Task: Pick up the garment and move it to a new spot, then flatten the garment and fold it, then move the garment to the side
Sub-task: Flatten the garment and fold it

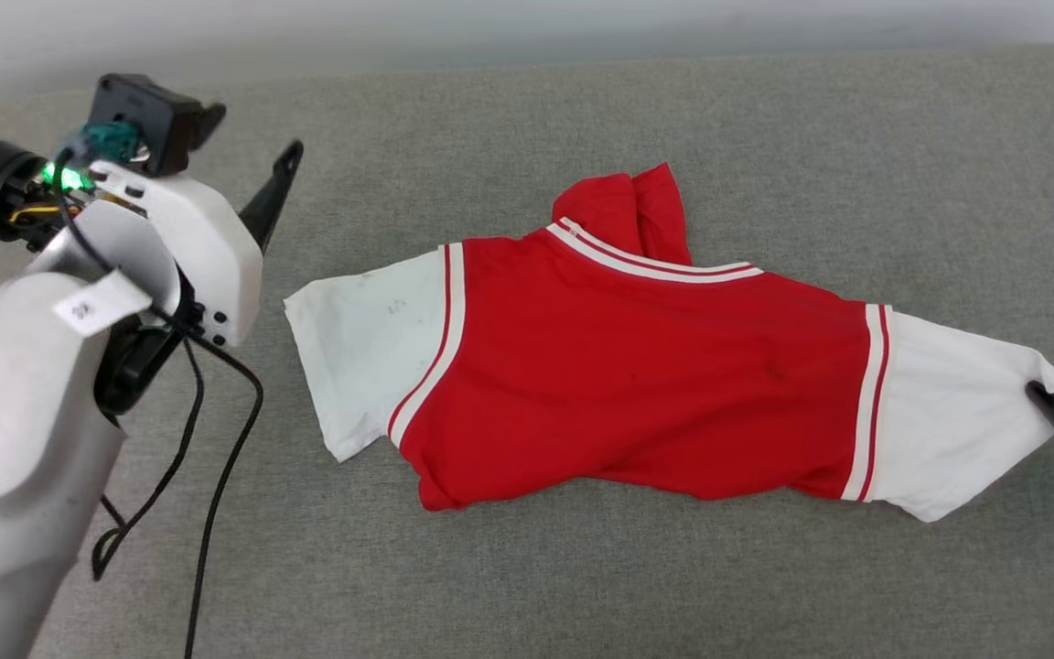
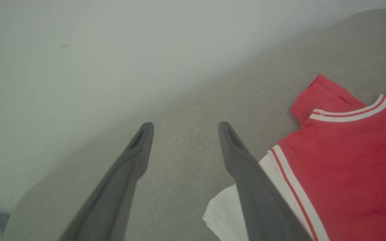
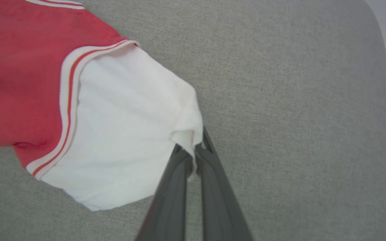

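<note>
Presently, flattening step: garment lies spread on grey cushion, white sleeve pinched at its corner by right tool, other sleeve near spread, empty left tool; next move probably calls for left tool to grip there and draw the cloth taut.

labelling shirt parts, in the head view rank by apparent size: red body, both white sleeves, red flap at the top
1. red body of the shirt
2. the two white sleeves, too alike to rank: one on the robot's left, the other pinched by the right gripper
3. red flap, smallest
</note>
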You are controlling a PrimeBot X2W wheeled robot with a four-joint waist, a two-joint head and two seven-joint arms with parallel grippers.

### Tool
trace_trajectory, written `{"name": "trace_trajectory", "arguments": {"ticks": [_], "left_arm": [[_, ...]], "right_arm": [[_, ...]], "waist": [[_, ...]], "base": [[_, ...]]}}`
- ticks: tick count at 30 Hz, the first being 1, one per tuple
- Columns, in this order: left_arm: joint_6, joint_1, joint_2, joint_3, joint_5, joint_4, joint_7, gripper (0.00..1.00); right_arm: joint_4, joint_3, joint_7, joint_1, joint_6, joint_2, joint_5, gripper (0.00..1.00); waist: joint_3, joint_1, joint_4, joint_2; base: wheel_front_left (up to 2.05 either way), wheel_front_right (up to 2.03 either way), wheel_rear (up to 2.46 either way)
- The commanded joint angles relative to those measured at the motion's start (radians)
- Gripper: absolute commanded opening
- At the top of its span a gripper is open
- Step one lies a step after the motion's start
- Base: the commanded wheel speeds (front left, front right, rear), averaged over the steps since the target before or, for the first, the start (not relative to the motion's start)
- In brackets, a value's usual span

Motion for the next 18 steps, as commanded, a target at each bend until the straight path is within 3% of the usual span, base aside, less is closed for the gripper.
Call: {"name": "trace_trajectory", "arguments": {"ticks": [1,8,18], "left_arm": [[-0.001,-0.016,0.019,-0.025,-0.031,0.004,0.042,1.0],[-0.001,-0.119,0.104,-0.197,-0.221,0.022,0.311,1.0],[-0.001,-0.21,0.143,-0.377,-0.35,0.113,0.514,1.0]], "right_arm": [[-0.006,-0.006,0.002,0.005,-0.001,0.009,-0.008,0.0],[-0.037,-0.032,0.017,-0.006,-0.001,0.041,-0.033,0.0],[-0.076,-0.023,0.032,-0.044,-0.001,0.07,-0.054,0.0]], "waist": [[0.011,0.0,-0.008,0.0],[0.057,0.0,-0.023,0.0],[0.118,0.0,-0.054,0.0]], "base": [[0.0,0.0,0.0],[0.0,0.0,0.0],[0.0,0.0,0.0]]}}
